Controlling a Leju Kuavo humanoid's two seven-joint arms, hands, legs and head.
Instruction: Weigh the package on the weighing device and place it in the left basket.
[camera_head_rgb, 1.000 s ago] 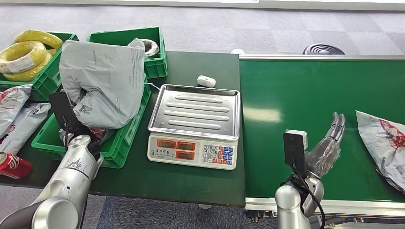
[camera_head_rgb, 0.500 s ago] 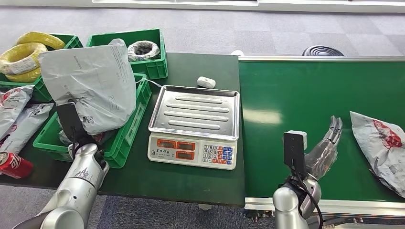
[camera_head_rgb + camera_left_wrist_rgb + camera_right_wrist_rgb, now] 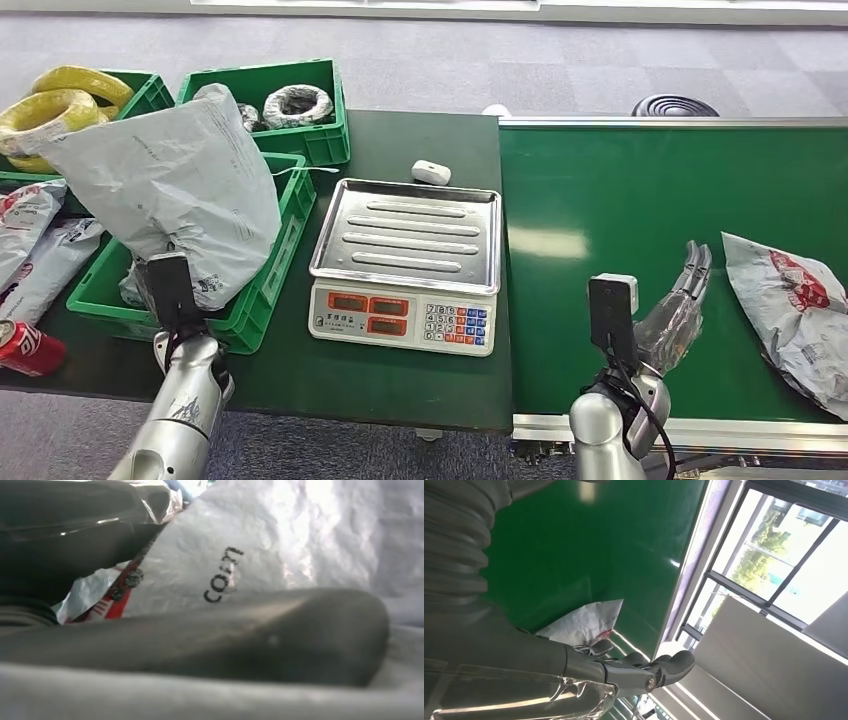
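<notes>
Pressing against grey package (image 3: 170, 195) over left basket (image 3: 262, 290) with left hand (image 3: 210, 645); right hand (image 3: 680, 310) spread, empty.

Grey package (image 3: 170, 195) stands over the left basket (image 3: 262, 290); scale tray (image 3: 410, 235) lies bare.

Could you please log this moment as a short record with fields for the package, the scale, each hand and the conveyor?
package: grey package over the left green basket, upper end tilted away
scale: scale on the dark table, tray bare
left hand: hidden behind the wrist camera in the head view; thumb pressed against the grey package
right hand: right hand open over the green conveyor, holding nothing
conveyor: a white and red package lies beside the right hand
</notes>
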